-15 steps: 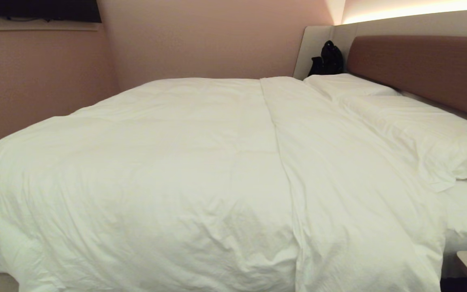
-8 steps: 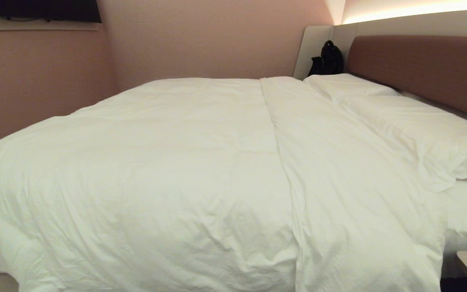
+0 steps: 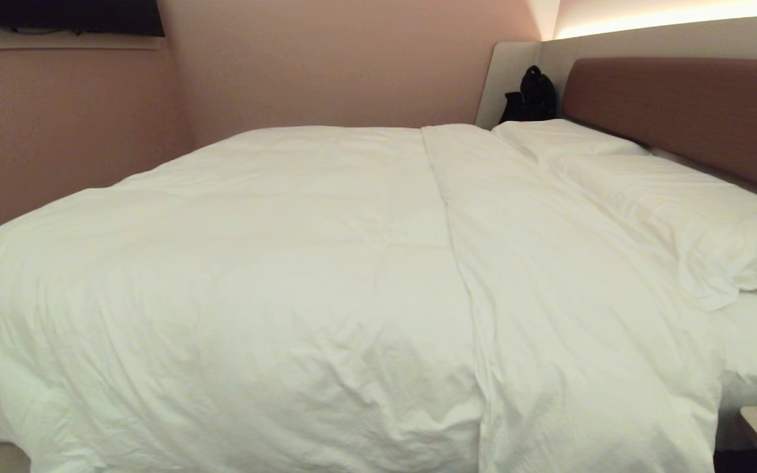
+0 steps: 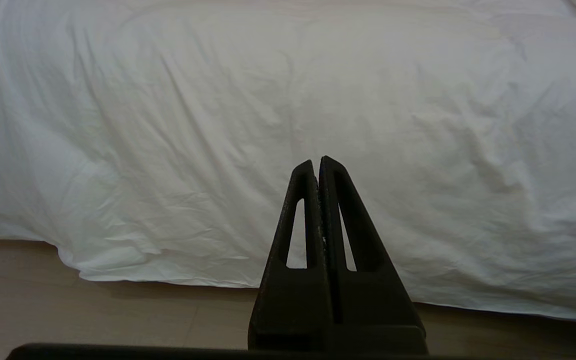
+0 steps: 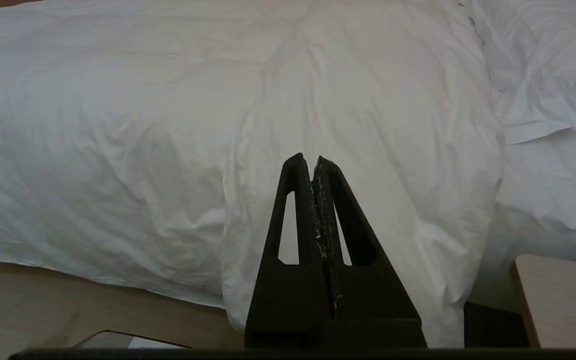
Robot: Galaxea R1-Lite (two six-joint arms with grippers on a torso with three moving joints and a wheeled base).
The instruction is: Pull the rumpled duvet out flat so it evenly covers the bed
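A bedroom (hotel-like): bed (image 3: 756, 341), padded headboard (image 3: 681, 112), wall television (image 3: 66, 16).

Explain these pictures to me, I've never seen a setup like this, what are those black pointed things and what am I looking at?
These come from a two-armed wheeled robot standing beside a bed. The wide picture is taken from a camera on its head; neither arm shows there. The other two are taken from cameras on its wrists, looking along the fingers. The black pointed shapes are its two grippers: the left gripper and the right gripper. Both are shut and hold nothing, each short of the bed's side. On the bed lies a puffy white duvet, spread wide with a turned-back strip near the pillows. A brown headboard and a black bag sit behind. A pale side table stands nearby.
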